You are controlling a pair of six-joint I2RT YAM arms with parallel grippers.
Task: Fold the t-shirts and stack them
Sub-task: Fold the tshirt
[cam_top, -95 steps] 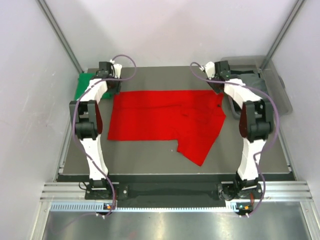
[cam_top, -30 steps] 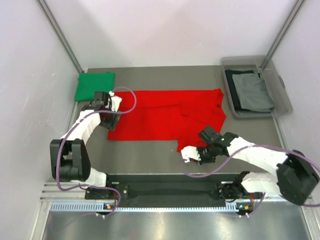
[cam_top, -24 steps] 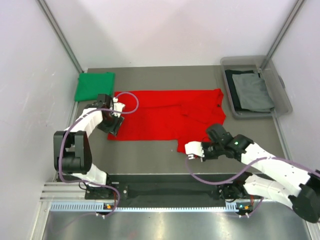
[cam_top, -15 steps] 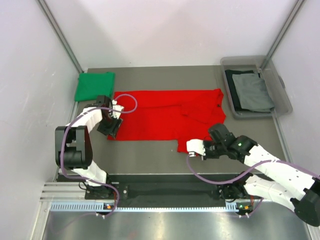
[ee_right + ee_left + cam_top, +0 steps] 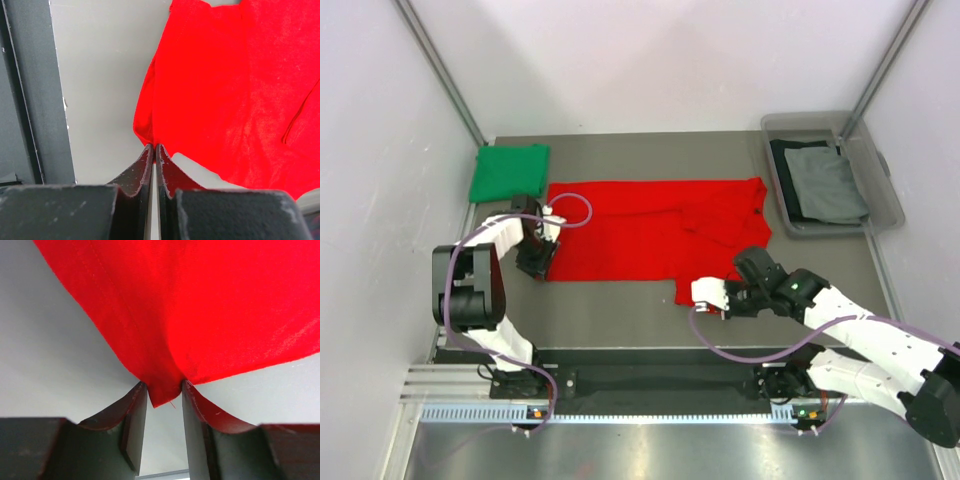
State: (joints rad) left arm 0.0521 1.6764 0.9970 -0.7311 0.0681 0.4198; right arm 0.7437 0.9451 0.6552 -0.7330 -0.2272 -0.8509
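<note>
The red t-shirt [image 5: 640,230] lies spread across the middle of the table. My left gripper [image 5: 536,265] is at its near-left corner. In the left wrist view the jaws stand partly open, and the corner of the red cloth [image 5: 210,305] pokes in between the fingertips [image 5: 137,395], touching both. My right gripper [image 5: 705,293] is at the shirt's near-right part. Its jaws are shut [image 5: 155,146] on the edge of the red cloth [image 5: 235,85]. A folded green t-shirt [image 5: 508,172] rests at the far left corner.
A clear bin [image 5: 880,200] at the far right holds a grey t-shirt [image 5: 825,185] lying on a dark one [image 5: 790,150]. The table's dark front rail [image 5: 30,100] runs close beside the right gripper. White walls stand on both sides.
Both arms have come from the far side to the shirt's near edge. The left gripper slid down the left edge to the corner. The right gripper took the hanging sleeve and drew it up slightly.
</note>
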